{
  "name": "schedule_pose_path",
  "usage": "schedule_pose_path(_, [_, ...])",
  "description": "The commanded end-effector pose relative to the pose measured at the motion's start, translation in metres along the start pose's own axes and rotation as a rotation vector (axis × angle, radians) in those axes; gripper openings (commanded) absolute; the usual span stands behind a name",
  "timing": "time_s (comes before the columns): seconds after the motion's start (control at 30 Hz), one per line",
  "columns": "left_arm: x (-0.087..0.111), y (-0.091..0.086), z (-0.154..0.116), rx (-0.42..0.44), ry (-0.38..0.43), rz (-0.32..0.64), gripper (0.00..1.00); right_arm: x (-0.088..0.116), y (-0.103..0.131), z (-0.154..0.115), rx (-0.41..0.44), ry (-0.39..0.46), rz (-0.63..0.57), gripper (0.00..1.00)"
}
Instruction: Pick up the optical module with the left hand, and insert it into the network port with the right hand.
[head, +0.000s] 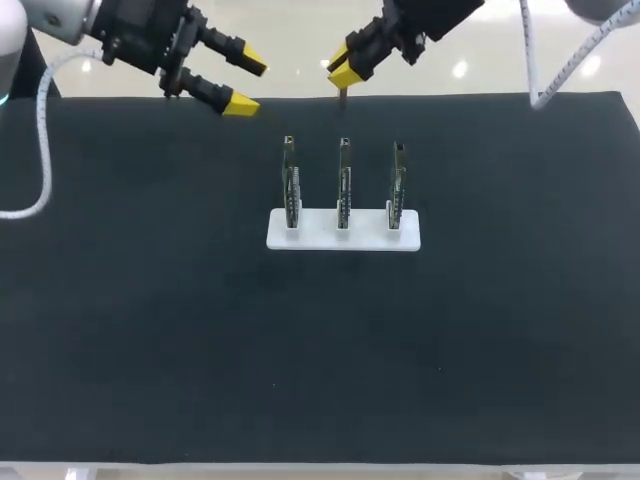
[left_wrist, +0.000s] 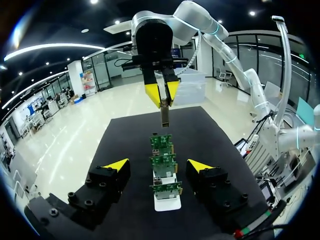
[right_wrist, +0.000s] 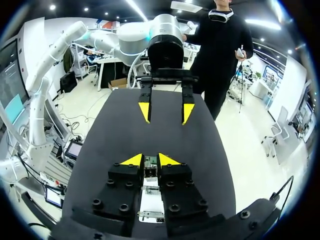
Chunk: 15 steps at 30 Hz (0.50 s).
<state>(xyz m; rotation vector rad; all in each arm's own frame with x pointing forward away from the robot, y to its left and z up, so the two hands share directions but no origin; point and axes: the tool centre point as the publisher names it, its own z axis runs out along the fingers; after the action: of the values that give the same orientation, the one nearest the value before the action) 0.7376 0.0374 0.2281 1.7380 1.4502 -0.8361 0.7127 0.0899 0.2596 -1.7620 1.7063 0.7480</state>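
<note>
Dark table (head: 120, 330), wide margins around central white port rack (head: 318, 234)

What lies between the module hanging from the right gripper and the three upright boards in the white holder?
Nothing: only bare black mat separates the optical module in the right gripper from the circuit boards, as the head view shows.

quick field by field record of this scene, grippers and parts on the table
surface: black table mat
fixture: white rectangular base holding three upright green circuit boards
left gripper: open, empty, above the mat, clear of the boards
right gripper: shut on slim dark optical module, which hangs down from its fingertips
module status: above the mat, apart from the boards, not yet inserted
</note>
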Motion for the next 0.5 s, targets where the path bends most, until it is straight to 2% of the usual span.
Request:
schedule_pose_path(0.03, [0.000, 0.005, 0.001, 0.061, 0.003, 0.000, 1.00, 0.005, -0.005, -0.004, -0.036, -0.017, 0.033, 0.00])
schedule_pose_path(0.5, [0.000, 0.005, 0.001, 0.061, 0.003, 0.000, 1.00, 0.036, -0.016, -0.012, -0.084, 0.003, 0.058, 0.00])
